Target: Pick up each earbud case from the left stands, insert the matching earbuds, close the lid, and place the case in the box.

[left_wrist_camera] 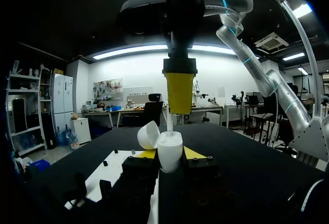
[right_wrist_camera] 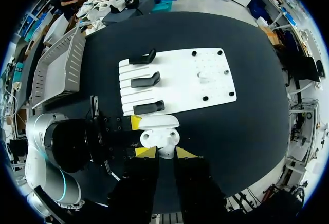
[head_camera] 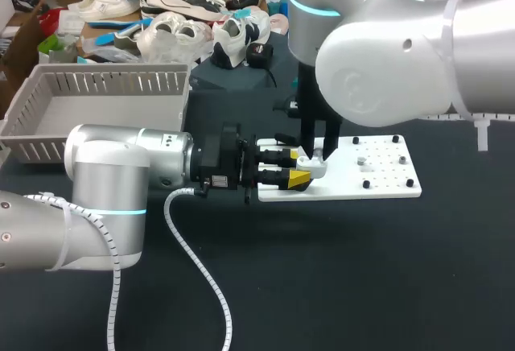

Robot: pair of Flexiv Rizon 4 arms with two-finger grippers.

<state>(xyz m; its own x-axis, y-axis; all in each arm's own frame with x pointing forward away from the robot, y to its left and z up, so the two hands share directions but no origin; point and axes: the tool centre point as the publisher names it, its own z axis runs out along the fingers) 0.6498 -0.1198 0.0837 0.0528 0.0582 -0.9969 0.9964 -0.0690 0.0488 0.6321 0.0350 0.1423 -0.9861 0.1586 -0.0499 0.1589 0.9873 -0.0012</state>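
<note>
Case [right_wrist_camera: 159, 136] in level left end effector [head_camera: 299, 170], earbud [left_wrist_camera: 169, 120] in vertical right [right_wrist_camera: 165, 154].

A board [head_camera: 378, 183] lies on the table [head_camera: 362, 286], right of centre. From the board, a box [head_camera: 96, 109] sits at ten o'clock, toward the table's far left. Three stands [right_wrist_camera: 145, 80] stand in a row on the board's nine o'clock part, and pegs [head_camera: 366, 183] dot its three o'clock part. The left gripper [head_camera: 296, 168] comes in from nine o'clock, clamped on a case [left_wrist_camera: 169, 152] over the board's nine o'clock half. The right gripper [right_wrist_camera: 165, 153] hangs directly above the case, with an earbud [left_wrist_camera: 169, 124] pinched between its fingers.
</note>
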